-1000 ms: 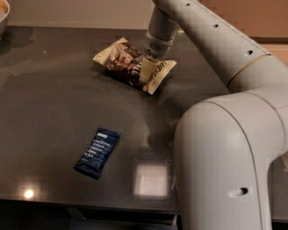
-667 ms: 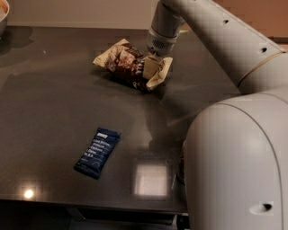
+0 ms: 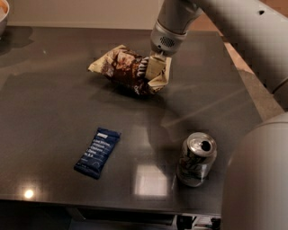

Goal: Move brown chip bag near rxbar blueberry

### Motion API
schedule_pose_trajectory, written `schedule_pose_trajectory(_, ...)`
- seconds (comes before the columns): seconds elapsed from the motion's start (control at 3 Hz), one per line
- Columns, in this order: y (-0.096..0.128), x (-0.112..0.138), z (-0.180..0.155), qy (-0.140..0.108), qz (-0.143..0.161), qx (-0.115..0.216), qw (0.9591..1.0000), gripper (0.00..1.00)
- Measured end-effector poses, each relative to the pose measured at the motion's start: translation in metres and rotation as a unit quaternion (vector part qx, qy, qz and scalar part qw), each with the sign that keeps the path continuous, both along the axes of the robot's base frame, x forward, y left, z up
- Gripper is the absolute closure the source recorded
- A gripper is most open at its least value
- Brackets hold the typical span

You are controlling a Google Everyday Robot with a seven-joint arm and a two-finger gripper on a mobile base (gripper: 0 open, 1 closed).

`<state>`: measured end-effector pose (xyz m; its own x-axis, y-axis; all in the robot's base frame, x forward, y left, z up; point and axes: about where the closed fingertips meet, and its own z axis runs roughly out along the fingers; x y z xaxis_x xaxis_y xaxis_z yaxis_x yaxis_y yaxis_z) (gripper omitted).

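Note:
The brown chip bag (image 3: pixel 119 67) sits at the back middle of the dark table (image 3: pixel 49 112), crumpled at its right end. My gripper (image 3: pixel 150 68) comes down from above and is shut on the bag's right end; its fingers (image 3: pixel 142 67) press into the crinkled foil. The rxbar blueberry (image 3: pixel 97 152) lies flat at the front left, well apart from the bag and the gripper. I cannot tell if the bag rests on the table or is slightly lifted.
A silver-green soda can (image 3: pixel 196 159) stands upright at the front right. The arm's large grey body (image 3: pixel 256 179) fills the right edge. A bowl's rim (image 3: pixel 2 13) shows at the far left corner. The table's front edge runs along the bottom.
The arm's bulky part has swung right, uncovering the soda can. The gripper has closed in on the bag's right end, and the bag has shifted slightly toward the front.

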<state>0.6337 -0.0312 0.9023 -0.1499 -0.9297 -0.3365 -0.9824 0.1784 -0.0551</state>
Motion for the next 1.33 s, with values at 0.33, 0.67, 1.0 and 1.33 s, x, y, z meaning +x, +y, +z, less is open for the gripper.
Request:
schedule_pose_trajectory(0.33,0.012,-0.037,0.004,0.016,0.029,0.016,0.9993,1.0)
schedule_pose_trajectory(0.67,0.024,-0.067,0.004,0.034,0.049,0.03,0.9978,1.0)
schedule_pose_trajectory(1.0,0.032,-0.09,0.006,0.042,0.056,0.033,0.997,0.82)
schedule_pose_trajectory(1.33,0.041,-0.104,0.006,0.05,0.068,0.036,0.9958,0.59)
